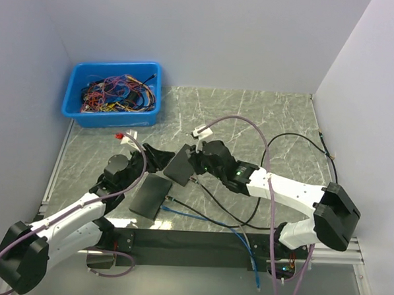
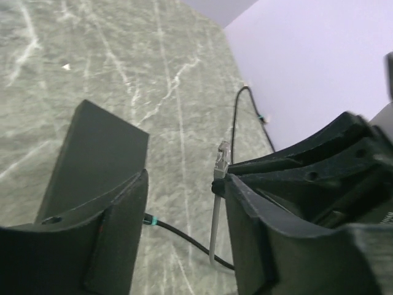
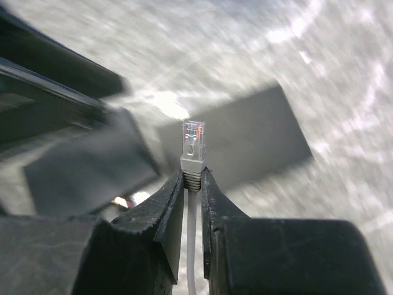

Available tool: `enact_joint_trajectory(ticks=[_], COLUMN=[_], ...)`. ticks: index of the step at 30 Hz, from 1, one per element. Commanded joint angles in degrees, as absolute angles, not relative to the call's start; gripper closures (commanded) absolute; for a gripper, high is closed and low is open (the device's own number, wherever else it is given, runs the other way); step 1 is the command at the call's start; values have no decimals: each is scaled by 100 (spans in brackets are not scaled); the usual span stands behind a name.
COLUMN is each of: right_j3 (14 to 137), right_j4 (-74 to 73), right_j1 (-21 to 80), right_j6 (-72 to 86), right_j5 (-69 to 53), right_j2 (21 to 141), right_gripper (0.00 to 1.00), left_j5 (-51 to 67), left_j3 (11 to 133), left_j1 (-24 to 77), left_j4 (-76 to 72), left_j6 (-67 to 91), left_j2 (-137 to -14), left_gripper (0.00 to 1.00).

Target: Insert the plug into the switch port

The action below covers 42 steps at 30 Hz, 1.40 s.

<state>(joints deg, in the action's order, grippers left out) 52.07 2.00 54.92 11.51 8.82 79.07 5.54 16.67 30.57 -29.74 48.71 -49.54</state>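
My right gripper (image 3: 193, 175) is shut on the grey ribbed boot of a clear plug (image 3: 193, 140), which stands upright above the fingertips with its grey cable running down between them. The same plug (image 2: 221, 158) shows in the left wrist view beside my left gripper's right finger. My left gripper (image 2: 184, 184) stands open with nothing between its fingers. A black box, the switch (image 1: 179, 165), sits tilted between my left gripper (image 1: 158, 157) and right gripper (image 1: 198, 155); the switch (image 2: 98, 147) rises behind the left finger. Its port is hidden.
A second flat black box (image 1: 149, 194) lies on the marble table near the left arm. A blue bin (image 1: 114, 93) of loose wires stands at the back left. Black cable (image 1: 303, 140) and blue cable (image 1: 200, 218) trail across the table. White walls close three sides.
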Motion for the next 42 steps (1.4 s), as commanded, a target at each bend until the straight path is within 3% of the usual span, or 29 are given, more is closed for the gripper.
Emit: enact_joint_trajectory(ticks=[1,9,17,30,42], right_j3=[4905,4544,4684,4807,5177], right_j4=[-158,-668,-572,-396,-562], right_j1=[5178,4360,4368,4544,4729], right_j6=[1502,1925,1890,1740,1626], right_j5=[1441,1679,889,-174,-237], right_j2=[7796,8217,9025,9386,9809], right_gripper=[100,100,100,100,100], left_j5=[255,18,96,686,817], left_j3=[1951,2215,2443,2918,2988], left_j1=[3059,3050,2795,2575,2575], left_j4=[-2971,-2918,-3356,-4157,-4429], left_j6=[4641,4430,4333,4272,4131], left_j2=[-5088,-5616,-6573,-8278,-8938], left_gripper=[39,37,39,44,47])
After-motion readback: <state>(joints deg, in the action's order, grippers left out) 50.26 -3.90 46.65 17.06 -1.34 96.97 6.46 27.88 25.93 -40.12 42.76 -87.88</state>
